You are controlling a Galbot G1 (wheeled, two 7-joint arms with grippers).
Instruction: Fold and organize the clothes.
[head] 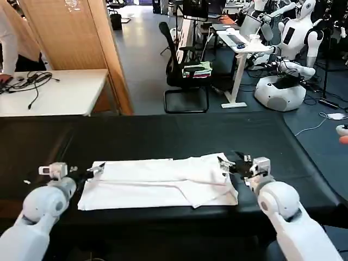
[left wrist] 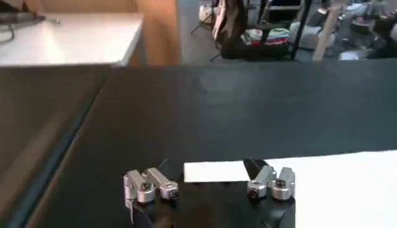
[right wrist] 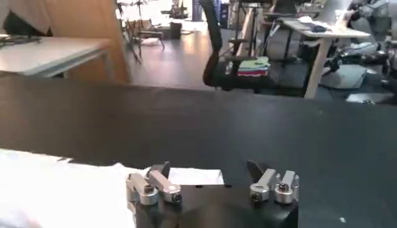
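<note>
The white T-shirt (head: 157, 182) lies flat on the black table (head: 163, 133), folded into a long band with its plain side up. A loose flap is bunched toward its right end. My left gripper (head: 93, 170) sits at the shirt's left end, open. In the left wrist view the shirt's edge (left wrist: 214, 171) lies between the spread fingers of the left gripper (left wrist: 209, 170). My right gripper (head: 231, 163) is at the shirt's right end, open too. A corner of the shirt (right wrist: 200, 176) rests between the parted fingers of the right gripper (right wrist: 209, 170).
Behind the table stands an office chair (head: 182, 65) holding a stack of folded green and pale garments (head: 197, 69). A white desk (head: 54, 92) with cables is at the back left beside a wooden partition (head: 103, 49). Other robots (head: 283, 81) stand at the back right.
</note>
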